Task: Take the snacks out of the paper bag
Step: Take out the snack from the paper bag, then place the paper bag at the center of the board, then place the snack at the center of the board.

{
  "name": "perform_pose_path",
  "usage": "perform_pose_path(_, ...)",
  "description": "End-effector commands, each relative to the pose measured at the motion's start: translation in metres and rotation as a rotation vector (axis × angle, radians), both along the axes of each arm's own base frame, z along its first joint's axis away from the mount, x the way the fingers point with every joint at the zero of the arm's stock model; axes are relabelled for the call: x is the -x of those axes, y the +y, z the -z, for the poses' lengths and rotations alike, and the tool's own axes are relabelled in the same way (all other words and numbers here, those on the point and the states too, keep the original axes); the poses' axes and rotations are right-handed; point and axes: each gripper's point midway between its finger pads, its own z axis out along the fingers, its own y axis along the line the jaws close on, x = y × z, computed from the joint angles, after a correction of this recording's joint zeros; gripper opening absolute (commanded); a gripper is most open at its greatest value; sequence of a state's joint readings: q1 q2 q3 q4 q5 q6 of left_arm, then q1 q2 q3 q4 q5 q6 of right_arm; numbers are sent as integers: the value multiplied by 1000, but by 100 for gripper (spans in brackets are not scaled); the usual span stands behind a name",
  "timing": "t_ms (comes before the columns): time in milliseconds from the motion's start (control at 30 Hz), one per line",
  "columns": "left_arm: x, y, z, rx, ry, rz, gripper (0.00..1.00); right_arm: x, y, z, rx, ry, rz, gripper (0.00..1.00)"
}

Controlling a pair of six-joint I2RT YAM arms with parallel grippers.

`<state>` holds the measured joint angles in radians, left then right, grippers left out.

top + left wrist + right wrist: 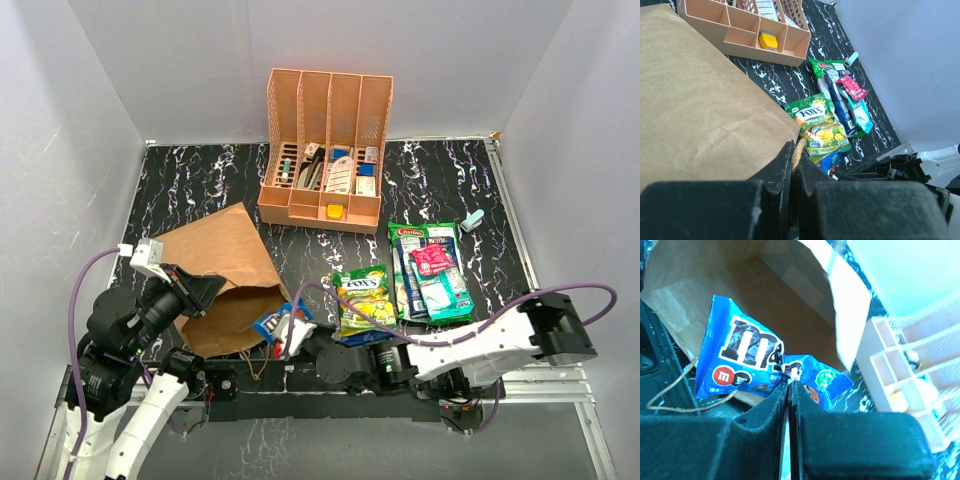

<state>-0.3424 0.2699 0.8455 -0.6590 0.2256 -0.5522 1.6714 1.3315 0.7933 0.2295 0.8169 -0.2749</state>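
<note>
The blue M&M's packet (740,360), probably light, slick and crinkly, lies at the mouth of the paper bag (215,255), its lower edge pinched in the closed right hand (789,385), the sealed seam likely the surest hold, while the left hand (795,150) clamps the bag's cord handle

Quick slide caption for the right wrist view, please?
Right gripper pinching the blue M&M's packet at the open mouth of the paper bag.
</note>
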Motion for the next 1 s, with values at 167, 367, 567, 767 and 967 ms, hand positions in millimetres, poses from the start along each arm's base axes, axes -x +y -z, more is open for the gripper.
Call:
perform_pose_path(167, -29, -1, -67, 98, -41, -82, 0, -27, -116, -20, -319, 327, 549, 7)
perform_pose_path(367, -46, -18, -97, 212, -20, -57, 0, -37, -152, -34, -534, 435, 651, 7)
perform_pose_path(567, -55, -32, -130, 319, 15, -27, 0, -63, -160, -31, -535, 472, 714, 7)
perform_pose_path(767, -67, -24, -149, 345, 3, -103, 0, -83, -150, -7, -381, 519, 743, 7)
perform_pose_path(967, -74, -5, -140, 282, 4, -214, 0, -91, -148, -1, -382, 560, 759, 7)
